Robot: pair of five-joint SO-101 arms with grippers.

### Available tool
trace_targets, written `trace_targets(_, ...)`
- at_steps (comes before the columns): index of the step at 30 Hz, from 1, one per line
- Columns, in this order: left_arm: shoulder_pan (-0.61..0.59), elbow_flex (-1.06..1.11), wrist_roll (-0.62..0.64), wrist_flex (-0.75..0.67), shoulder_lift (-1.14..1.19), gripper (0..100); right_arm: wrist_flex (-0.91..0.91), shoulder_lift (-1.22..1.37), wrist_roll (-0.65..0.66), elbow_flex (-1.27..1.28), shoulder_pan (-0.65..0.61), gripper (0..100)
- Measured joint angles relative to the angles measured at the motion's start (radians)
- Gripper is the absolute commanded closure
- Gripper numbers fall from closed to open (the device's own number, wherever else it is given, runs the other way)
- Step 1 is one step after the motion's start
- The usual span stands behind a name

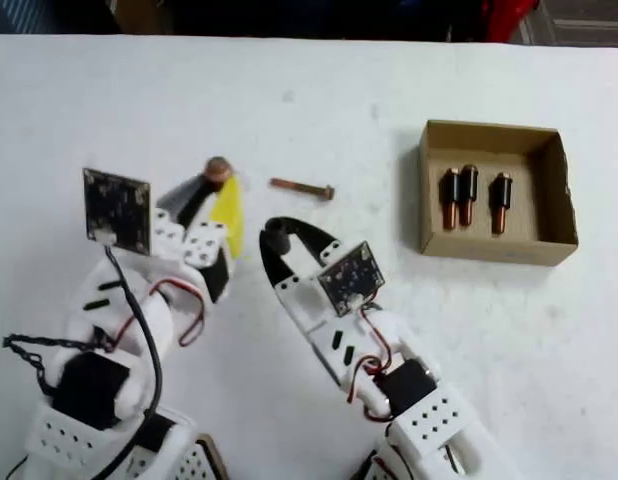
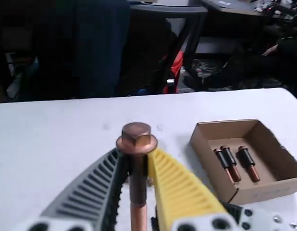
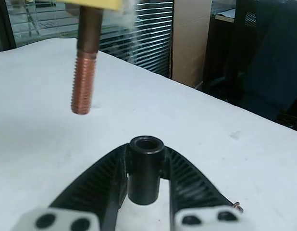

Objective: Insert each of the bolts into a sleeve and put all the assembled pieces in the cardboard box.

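My left gripper [image 2: 135,161], one finger grey and one yellow, is shut on a copper bolt [image 2: 135,166] held upright with its hex head up; the high view shows it left of centre [image 1: 217,178]. My right gripper [image 3: 145,179], with black fingers, is shut on a black sleeve [image 3: 145,166] standing upright, bore upward; it is at the table's middle [image 1: 276,240]. The bolt's threaded end [image 3: 83,82] hangs above and to one side of the sleeve, apart from it. A second bolt [image 1: 302,188] lies flat on the table. The cardboard box [image 1: 494,248] at the right holds three assembled pieces [image 1: 473,197].
The white table [image 1: 339,100] stretches bare behind the grippers and between them and the box. Both arms' bodies and cables fill the near edge [image 1: 119,360]. Chairs and furniture stand beyond the far table edge [image 2: 139,43].
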Motion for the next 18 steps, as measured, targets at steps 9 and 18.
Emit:
trace_targets(9, 0.106, 0.164, 0.017, -0.255, -0.086, 98, 0.000, 0.000, 0.000, 0.025, 0.000, 98.1)
trace_targets(18, 0.120, 0.281, 0.017, -0.279, -0.210, 98, -0.041, 0.000, 0.000, 0.025, 0.000, 98.1)
